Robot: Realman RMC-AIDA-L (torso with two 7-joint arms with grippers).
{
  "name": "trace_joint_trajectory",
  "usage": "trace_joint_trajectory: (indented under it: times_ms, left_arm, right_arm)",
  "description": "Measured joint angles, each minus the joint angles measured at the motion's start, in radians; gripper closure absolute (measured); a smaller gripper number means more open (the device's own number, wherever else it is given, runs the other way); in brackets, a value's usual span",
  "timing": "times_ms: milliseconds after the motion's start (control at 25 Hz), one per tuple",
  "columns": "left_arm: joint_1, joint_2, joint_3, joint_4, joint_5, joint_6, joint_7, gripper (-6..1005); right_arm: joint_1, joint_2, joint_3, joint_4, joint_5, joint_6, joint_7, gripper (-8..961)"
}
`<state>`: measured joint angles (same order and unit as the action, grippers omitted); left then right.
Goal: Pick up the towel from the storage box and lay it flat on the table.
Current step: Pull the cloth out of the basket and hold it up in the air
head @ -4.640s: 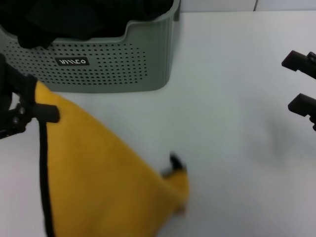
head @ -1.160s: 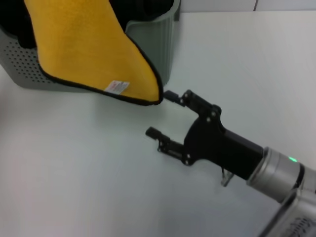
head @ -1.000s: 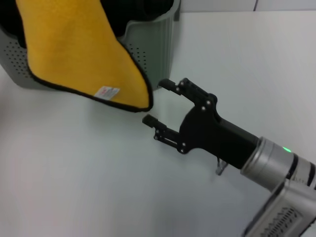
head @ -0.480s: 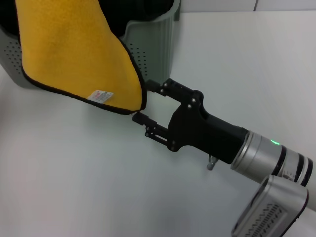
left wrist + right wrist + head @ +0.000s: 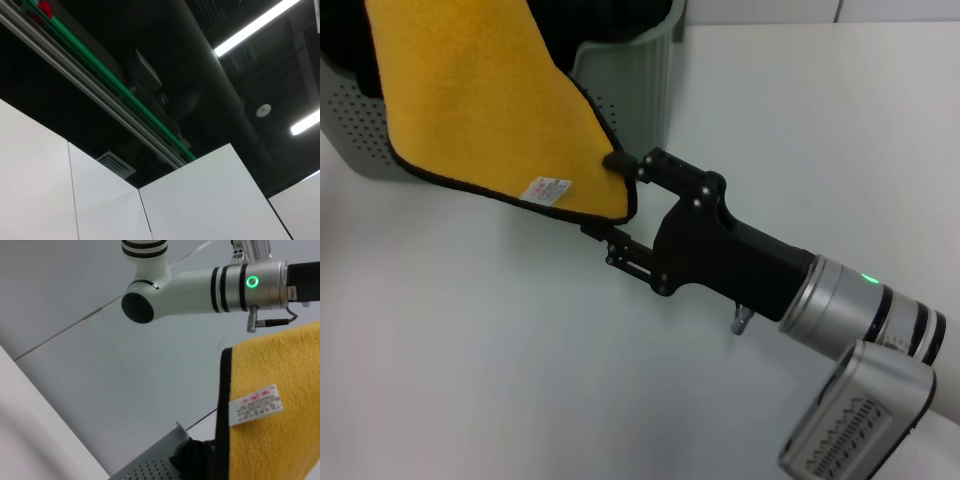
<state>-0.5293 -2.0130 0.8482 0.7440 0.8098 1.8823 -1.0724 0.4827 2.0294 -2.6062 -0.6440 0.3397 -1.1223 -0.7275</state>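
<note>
Right pincer [image 5: 610, 195] spread, straddling hanging towel [image 5: 480, 100] corner, beside storage box [image 5: 635, 80].

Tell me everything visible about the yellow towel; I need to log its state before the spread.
The towel hangs in the air in front of the storage box, yellow fleecy face toward the head camera, edged in black piping. A small white care label with red print sits near its lower edge. Its top runs out of view, so what holds it up is unseen. The right gripper has its open fingers straddling the lower right corner. It hangs above the table.
</note>
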Motion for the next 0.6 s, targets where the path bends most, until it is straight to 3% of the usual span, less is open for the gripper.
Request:
trace_joint_trajectory:
  times_ms: [400, 600]
  left_arm:
    - [0.005, -0.009, -0.001, -0.002, -0.001, 0.000, -0.001, 981]
    - [0.006, -0.009, -0.001, -0.002, -0.002, 0.000, -0.002, 980]
  right_arm:
    - [-0.016, 0.000, -0.011, -0.038, 0.058, -0.006, -0.014, 331]
    - [-0.060, 0.000, -0.033, -0.048, 0.059, -0.035, -0.051, 417]
